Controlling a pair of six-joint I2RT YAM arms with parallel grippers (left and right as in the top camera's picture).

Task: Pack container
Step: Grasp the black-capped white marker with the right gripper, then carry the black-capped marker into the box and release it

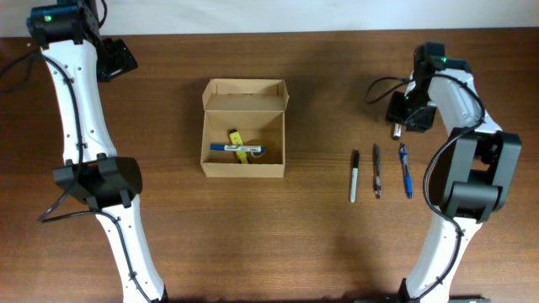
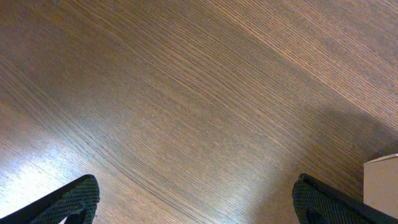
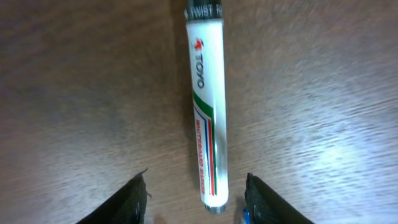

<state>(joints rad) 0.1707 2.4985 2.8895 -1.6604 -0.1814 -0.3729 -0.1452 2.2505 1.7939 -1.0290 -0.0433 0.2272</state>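
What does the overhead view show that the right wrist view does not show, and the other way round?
Only the overhead view shows the open cardboard box with a blue-and-white pen inside, a dark pen and a blue pen on the table, and the left arm and right arm. Only the right wrist view shows the print on the white marker, the word TOYO with green and red stripes, and the open fingers of the right hand. Both show the white marker lying on the wooden table.
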